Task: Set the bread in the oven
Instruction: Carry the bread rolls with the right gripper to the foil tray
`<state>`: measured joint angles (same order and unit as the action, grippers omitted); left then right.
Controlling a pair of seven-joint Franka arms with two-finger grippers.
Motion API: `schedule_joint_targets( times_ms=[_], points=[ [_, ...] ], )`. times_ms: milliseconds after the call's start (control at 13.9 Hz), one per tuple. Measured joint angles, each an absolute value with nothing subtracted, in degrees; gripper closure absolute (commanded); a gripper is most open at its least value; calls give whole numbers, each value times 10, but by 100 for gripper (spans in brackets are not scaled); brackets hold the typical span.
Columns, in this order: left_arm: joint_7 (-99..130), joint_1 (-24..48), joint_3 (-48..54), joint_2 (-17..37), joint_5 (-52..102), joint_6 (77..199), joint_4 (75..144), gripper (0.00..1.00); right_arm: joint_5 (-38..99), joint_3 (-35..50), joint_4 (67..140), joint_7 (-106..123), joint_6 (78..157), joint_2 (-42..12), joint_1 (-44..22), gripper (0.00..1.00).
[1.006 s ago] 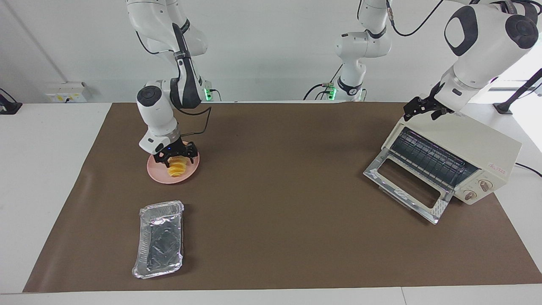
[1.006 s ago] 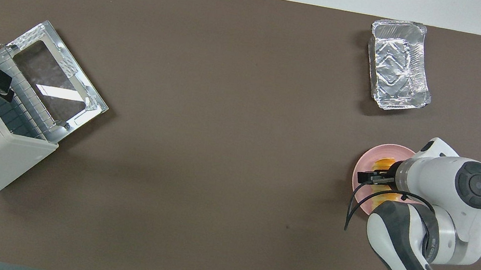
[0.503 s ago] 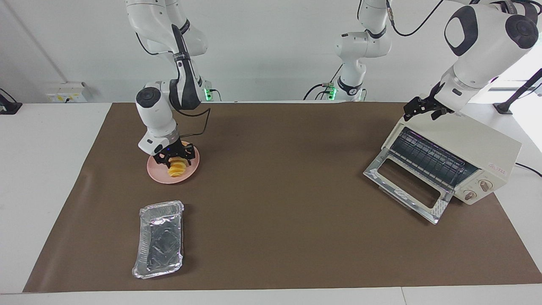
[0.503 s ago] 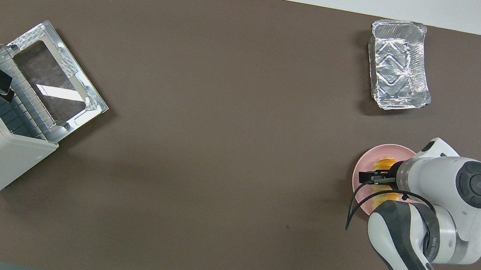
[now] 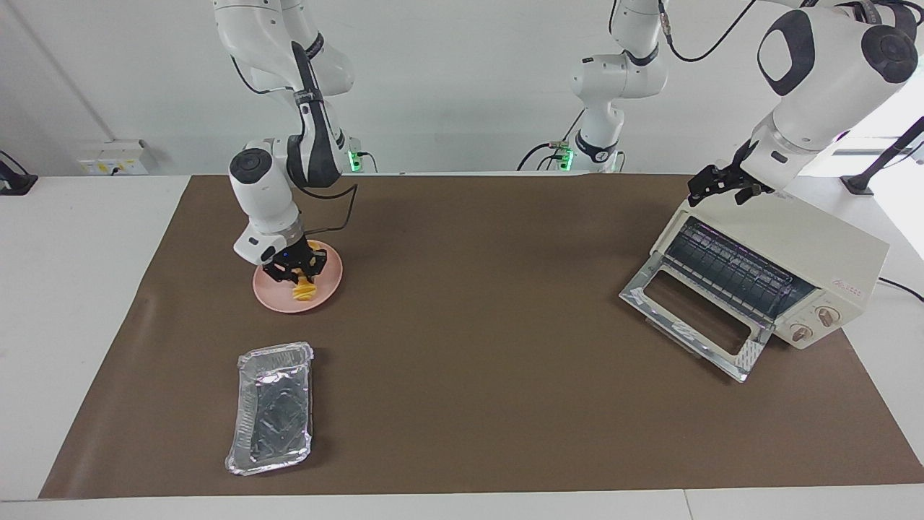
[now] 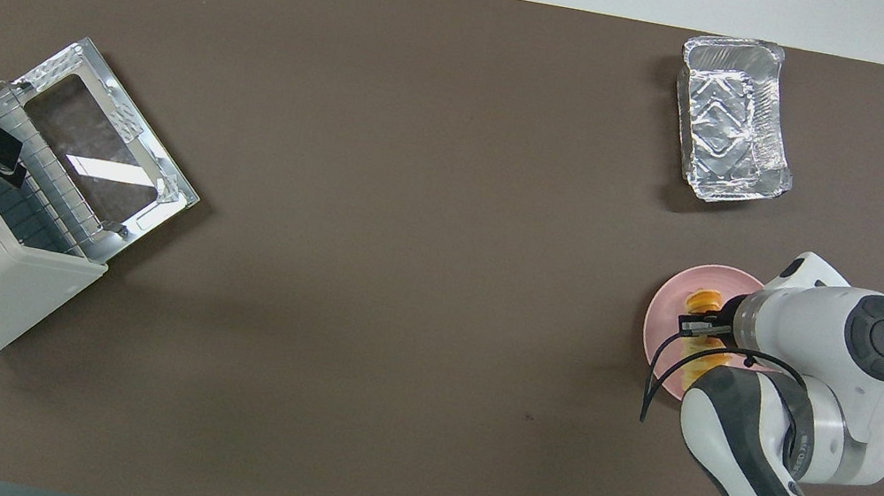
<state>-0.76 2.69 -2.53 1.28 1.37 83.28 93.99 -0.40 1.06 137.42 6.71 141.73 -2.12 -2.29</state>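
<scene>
- Brown mat (image 5: 476, 347) covers a white table (image 5: 79, 303) before a pale wall; all items listed stand on the mat.
- Oven (image 5: 808, 267): cream-white box at the left arm's end of the table, set at a slant. Glass door (image 5: 693, 318) dropped fully open, wire rack (image 5: 729, 271) visible inside, two knobs on the front panel.
- Pink plate (image 5: 326, 278): round, at the right arm's end of the table, well apart from the oven.
- Bread (image 5: 304, 290): yellow-orange ridged loaf lying on the pink plate, partly covered by the gripper above it.
- Right gripper (image 5: 294, 273): down on the plate, fingers drawn in against the sides of the bread and gripping it; loaf not lifted off the plate.
- Left gripper (image 5: 717, 189): hovering over the oven's top edge above the door opening, fingers spread apart, holding nothing; this arm waits.
- Foil tray (image 5: 273, 408): crinkled silver, rectangular, farther from the robots than the pink plate, at the same end of the table.
</scene>
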Motion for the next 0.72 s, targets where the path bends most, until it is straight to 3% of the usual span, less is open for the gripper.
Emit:
schedule_joint_targets(
  times_ms=[144, 431, 718],
  points=[
    [-8, 27, -25, 13, 14, 833, 940, 0, -4, 11, 1337, 73, 1355, -21, -19, 100],
    [-8, 27, -25, 13, 14, 833, 940, 0, -4, 10, 1173, 74, 1184, -31, -18, 100],
    [-8, 27, -25, 13, 14, 833, 940, 0, -4, 11, 1033, 74, 1157, -90, -19, 100]
  ],
)
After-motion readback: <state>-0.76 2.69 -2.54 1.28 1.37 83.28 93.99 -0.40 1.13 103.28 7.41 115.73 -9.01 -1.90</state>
